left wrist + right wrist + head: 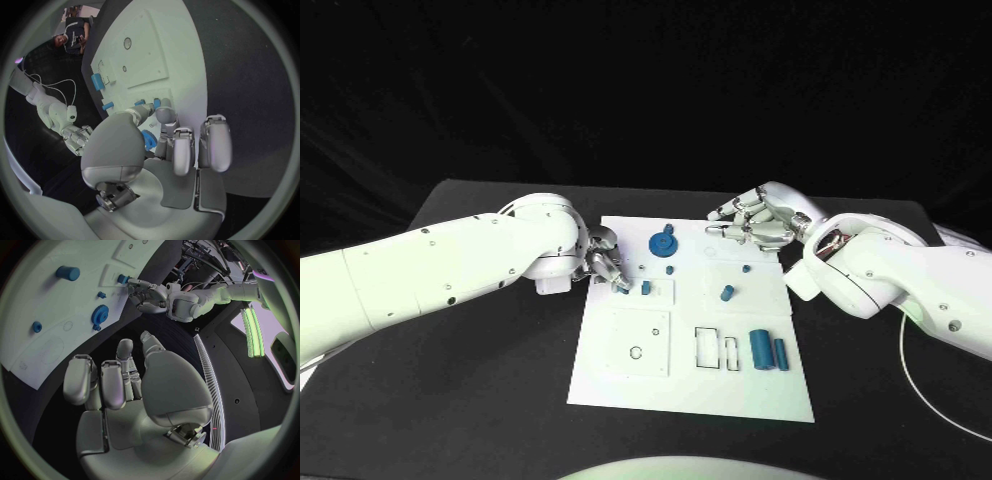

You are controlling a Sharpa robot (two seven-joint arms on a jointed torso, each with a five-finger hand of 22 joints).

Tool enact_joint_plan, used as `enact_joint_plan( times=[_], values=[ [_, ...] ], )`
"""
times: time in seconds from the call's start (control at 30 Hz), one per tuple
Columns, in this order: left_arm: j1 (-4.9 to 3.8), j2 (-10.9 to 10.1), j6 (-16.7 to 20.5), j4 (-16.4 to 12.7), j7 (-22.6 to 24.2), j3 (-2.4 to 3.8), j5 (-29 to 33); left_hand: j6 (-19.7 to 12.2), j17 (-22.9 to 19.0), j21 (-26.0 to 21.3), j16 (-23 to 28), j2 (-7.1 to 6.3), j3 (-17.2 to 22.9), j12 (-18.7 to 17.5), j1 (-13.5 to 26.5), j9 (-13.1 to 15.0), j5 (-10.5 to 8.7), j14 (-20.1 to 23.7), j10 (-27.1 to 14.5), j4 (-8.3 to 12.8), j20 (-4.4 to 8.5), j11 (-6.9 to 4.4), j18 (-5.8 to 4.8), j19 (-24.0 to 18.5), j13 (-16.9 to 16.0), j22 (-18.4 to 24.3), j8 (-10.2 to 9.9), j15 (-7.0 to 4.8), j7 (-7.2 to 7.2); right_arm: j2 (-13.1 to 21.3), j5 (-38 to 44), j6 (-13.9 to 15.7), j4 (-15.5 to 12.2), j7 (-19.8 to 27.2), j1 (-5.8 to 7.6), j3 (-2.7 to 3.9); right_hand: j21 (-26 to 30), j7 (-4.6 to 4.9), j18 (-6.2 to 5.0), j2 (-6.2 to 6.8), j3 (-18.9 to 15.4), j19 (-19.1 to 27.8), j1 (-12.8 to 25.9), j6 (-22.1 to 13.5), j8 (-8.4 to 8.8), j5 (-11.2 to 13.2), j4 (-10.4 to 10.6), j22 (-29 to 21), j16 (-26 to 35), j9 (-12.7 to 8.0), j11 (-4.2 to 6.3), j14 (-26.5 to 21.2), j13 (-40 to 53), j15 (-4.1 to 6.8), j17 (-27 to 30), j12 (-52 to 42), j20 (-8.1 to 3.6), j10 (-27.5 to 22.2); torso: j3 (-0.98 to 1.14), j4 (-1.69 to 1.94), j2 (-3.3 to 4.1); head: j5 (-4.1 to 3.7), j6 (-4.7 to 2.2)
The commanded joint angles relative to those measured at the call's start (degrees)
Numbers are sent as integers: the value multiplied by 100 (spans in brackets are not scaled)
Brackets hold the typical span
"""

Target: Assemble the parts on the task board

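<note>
Several blue parts are spread across the white task board (689, 395) in the head view, so the assembly looks, by my judgement, only partly done. A blue gear (662, 241) sits near the board's 12 o'clock edge with a small blue peg (671, 269) just below it; whether either is fully seated cannot be told. A short blue cylinder (727, 292) lies near the centre. At about 4 o'clock a larger blue cylinder (760, 349) and a slimmer blue bar (780, 353) lie side by side, just beside two outlined slots (717, 349) that appear unfilled. A round hole (636, 353) in the square plate at 8 o'clock also looks open.

The left hand (603, 266) works at the board's 10 o'clock edge; in the left wrist view its fingers (164, 114) close round a small blue piece (149, 139), so it grips a part there. The right hand (759, 222) hovers at the 1 o'clock corner, fingers loosely curled and apart, holding nothing that shows.

Left to do, as I read it: seat the held piece, then fill the slots and the hole.
</note>
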State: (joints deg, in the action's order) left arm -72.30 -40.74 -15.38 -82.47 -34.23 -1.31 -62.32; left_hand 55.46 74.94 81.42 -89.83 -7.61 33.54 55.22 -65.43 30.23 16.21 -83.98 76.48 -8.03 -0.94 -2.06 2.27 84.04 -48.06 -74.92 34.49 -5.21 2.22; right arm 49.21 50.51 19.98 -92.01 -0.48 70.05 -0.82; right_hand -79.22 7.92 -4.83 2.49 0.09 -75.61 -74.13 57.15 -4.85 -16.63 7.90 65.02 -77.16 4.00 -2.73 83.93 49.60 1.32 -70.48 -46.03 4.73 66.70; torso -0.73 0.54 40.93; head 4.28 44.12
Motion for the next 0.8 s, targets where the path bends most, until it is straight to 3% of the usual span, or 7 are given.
enact_joint_plan(
  times=[0.03,0.27,0.43,0.57,0.8],
  values=[
    [28,57,-210,21,-125,-25,-25,68,1506,9,-17,54,780,36,72,-18,17,-602,37,732,4,-11,-12,330,-10,-829,11,-10,-22,-5,26,-81,-7,22,-5,0,38,-10,-41,-25,-35,33,-37,41,-36,-22,4,-6,32,2,-13,235,-5,8,7,8,14,-33,3,-3,-3,4,2],
    [28,156,-361,112,-180,-45,-28,154,1506,12,-17,104,393,68,453,-93,-12,-602,70,493,10,-38,-14,331,-44,-843,-9,-26,-66,-4,26,-82,-9,21,-5,0,44,-8,-43,-32,-51,38,-48,43,-38,-48,8,-16,38,2,-14,234,-11,8,12,6,13,-38,1,-7,-1,2,5],
    [28,205,-346,158,-185,-53,-28,262,1506,31,-17,39,-279,99,870,-186,-49,-602,78,175,15,-41,-21,339,-78,-869,-52,-28,-76,-1,26,-81,-11,24,-5,0,44,-8,-43,-32,-51,38,-48,43,-38,-48,8,-16,38,2,-14,234,-11,8,12,6,13,-38,1,-4,0,-6,5],
    [28,230,-335,191,-190,-54,-29,295,1506,30,-17,137,-530,107,817,-252,-28,-602,73,140,27,-51,-20,340,-93,-874,-100,-41,-90,1,26,-83,-12,23,-5,0,44,-8,-43,-32,-51,38,-48,43,-38,-48,8,-16,38,2,-14,234,-11,8,12,6,13,-38,1,-4,1,-9,11],
    [28,271,-319,240,-195,-50,-29,342,1506,12,-17,164,-906,109,841,-345,-23,-602,67,17,28,-46,-17,337,-108,-871,-163,-39,-83,1,25,-94,-13,17,-5,0,48,-8,-44,-34,-63,42,-39,45,-39,-51,18,-23,41,3,-16,234,-19,7,16,11,13,-42,-3,0,0,-12,15]
  ],
)
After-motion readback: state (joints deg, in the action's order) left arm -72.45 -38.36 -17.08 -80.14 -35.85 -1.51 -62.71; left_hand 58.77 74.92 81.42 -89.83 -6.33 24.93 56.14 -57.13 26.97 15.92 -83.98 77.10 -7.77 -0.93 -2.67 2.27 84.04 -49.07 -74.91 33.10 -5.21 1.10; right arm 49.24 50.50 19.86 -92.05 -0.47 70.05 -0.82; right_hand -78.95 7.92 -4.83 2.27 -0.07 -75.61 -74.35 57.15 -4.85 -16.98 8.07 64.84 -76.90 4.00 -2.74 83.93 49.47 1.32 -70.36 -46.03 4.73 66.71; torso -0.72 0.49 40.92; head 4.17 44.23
